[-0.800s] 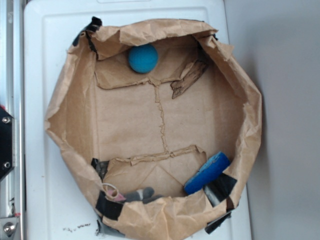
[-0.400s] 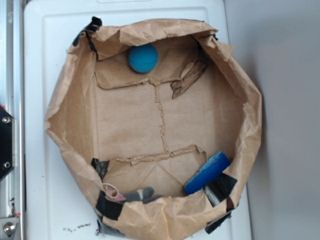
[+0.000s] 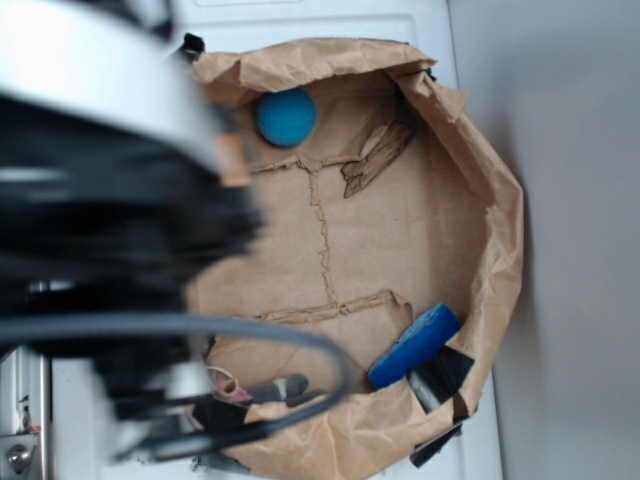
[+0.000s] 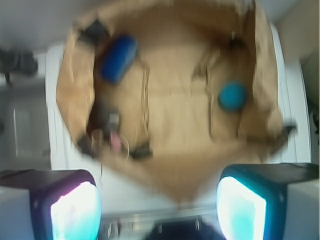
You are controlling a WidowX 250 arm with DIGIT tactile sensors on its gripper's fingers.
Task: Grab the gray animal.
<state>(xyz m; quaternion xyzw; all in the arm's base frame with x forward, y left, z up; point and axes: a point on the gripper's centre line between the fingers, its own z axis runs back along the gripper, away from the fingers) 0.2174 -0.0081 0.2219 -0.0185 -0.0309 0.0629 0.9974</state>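
Note:
The gray animal (image 3: pixel 272 388), a small gray plush with a pink ear patch, lies against the near wall of the brown paper bag (image 3: pixel 505 230), at its bottom left. The wrist view shows the gray animal (image 4: pixel 107 125) only as a blurred dark and pink shape on the left. My arm (image 3: pixel 100 230) is a large blurred mass over the bag's left side, high above the toy. My gripper (image 4: pixel 157 210) is open, its two pads far apart with nothing between them, above the bag's edge.
A teal-blue ball (image 3: pixel 286 117) rests at the far wall of the bag. A long blue block (image 3: pixel 413 346) leans in the near right corner. The bag stands on a white surface (image 3: pixel 300 20), with a metal rail (image 3: pixel 20 440) on the left.
My arm has swung into the exterior view from the left and now covers the bag's left side. The toy, ball and block have not moved.

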